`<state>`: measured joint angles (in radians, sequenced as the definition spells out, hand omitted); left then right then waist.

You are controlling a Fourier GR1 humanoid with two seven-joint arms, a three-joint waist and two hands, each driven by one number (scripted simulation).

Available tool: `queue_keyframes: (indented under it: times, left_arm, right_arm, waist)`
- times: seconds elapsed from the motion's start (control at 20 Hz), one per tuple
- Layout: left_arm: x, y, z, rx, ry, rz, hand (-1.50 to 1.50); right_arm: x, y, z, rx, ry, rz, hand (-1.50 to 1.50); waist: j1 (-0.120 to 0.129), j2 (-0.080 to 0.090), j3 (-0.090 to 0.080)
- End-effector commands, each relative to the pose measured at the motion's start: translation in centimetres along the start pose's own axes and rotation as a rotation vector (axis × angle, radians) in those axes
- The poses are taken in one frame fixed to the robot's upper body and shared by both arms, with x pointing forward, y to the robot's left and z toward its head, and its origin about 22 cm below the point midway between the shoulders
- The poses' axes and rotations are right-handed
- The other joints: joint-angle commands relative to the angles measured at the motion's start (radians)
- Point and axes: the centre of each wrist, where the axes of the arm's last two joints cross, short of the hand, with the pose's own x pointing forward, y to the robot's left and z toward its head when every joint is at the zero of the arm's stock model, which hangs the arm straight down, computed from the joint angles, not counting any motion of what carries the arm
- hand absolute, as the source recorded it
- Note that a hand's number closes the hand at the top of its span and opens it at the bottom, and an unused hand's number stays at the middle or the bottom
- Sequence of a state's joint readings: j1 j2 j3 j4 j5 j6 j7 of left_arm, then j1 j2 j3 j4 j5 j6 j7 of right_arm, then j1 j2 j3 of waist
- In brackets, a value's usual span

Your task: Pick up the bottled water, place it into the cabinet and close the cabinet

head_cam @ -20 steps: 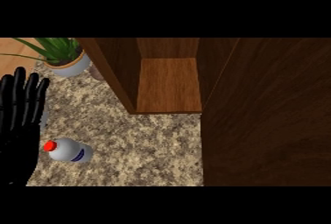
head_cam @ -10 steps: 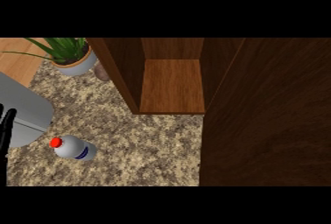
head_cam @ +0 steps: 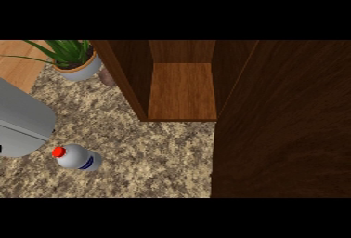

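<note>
- You have no forearm to go on. The left hand is out past the view's left edge, so you cannot tell whether its fingers are spread or curled. The right hand does not show at all.
- The bottled water (head_cam: 79, 158) sits on the counter (head_cam: 158, 162), just beside the grey appliance's near end and to its right. Its red cap (head_cam: 59, 151) points toward the appliance. Whether it stands or lies tilted is hard to tell from this steep angle.
- Expect a light, smooth plastic bottle that is likely slippery, gives a little when squeezed and rolls easily if nudged. Wrap your fingers round the middle of the body at the blue label, not the narrow cap.
- Farther right of the appliance and away from you, the cabinet (head_cam: 182, 93) stands open with a bare wooden shelf. Its door (head_cam: 281, 121) is swung out at the far right.
- The potted plant (head_cam: 77, 62) stands beyond the appliance, well apart from the bottle.
</note>
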<state>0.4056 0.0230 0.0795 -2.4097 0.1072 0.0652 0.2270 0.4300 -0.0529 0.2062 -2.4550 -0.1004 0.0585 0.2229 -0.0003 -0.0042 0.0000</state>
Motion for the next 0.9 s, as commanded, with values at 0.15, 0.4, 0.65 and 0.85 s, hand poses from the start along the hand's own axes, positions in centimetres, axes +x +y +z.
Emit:
queue_keyframes:
  times: [0.15,0.4,0.65,0.85]
  left_arm:
    - [-1.5,0.0,0.5,0.043,0.045,-0.031,-1.50]
    - [-4.4,0.7,1.1,0.097,0.030,-0.061,-1.50]
    - [-4.7,1.8,0.0,0.165,0.069,-0.073,-1.50]
    - [-9.7,3.6,-1.2,0.182,0.099,-0.088,-1.50]
  right_arm:
    - [1.2,0.4,3.6,0.023,0.001,0.001,-1.50]
    - [1.5,0.7,4.2,-0.011,-0.005,-0.006,-1.50]
    - [2.9,0.6,5.1,-0.009,-0.010,0.008,-1.50]
    - [1.9,0.4,5.1,0.007,-0.001,0.021,-1.50]
  waist:
    - [-0.010,0.000,0.000]
    - [-0.008,-0.001,0.000]
    - [-0.012,0.001,0.000]
    - [-0.016,0.002,-0.001]
